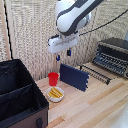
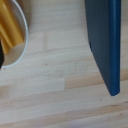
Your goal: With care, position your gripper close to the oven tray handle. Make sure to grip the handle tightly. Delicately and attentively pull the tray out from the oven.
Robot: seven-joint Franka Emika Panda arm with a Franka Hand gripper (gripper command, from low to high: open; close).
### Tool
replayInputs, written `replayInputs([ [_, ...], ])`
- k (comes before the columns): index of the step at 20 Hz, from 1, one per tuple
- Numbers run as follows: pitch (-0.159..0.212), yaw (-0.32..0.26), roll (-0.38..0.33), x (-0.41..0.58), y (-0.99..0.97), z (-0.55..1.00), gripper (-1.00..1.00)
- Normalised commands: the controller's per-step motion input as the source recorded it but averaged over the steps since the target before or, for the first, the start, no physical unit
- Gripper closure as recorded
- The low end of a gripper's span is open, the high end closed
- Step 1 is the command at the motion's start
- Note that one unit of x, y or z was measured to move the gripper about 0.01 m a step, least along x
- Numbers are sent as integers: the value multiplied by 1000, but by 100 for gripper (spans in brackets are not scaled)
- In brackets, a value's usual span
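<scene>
My gripper point(image 1: 63, 55) hangs from the white arm high above the wooden table, over the upright dark-blue panel point(image 1: 75, 77). Its two dark blue tips stand apart and hold nothing. The oven point(image 1: 114, 52) stands at the exterior view's right. The black wire oven tray point(image 1: 100, 71) sticks out from its front, low over the table. The handle point(image 1: 94, 75) is the thin dark rail on its outer edge, well below and to the right of my gripper. In the wrist view neither oven, tray nor handle shows, only the blue panel point(image 2: 105, 45), the white bowl of yellow pieces and the table.
A red cup point(image 1: 53, 78) and a white bowl of yellow pieces point(image 1: 55, 93) sit left of the blue panel; the bowl also shows in the wrist view point(image 2: 12, 35). A large black fabric bin point(image 1: 20, 95) fills the exterior view's left. A woven screen stands behind.
</scene>
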Motion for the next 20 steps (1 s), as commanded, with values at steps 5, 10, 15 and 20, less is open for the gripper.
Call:
replayInputs([
  [5,-134,218,-225,-98,-176,58,-100],
  [10,-141,163,-229,-36,-278,57,-100],
  [15,-83,109,-267,0,-322,42,-100],
  [20,-81,110,-268,0,-336,88,-100],
])
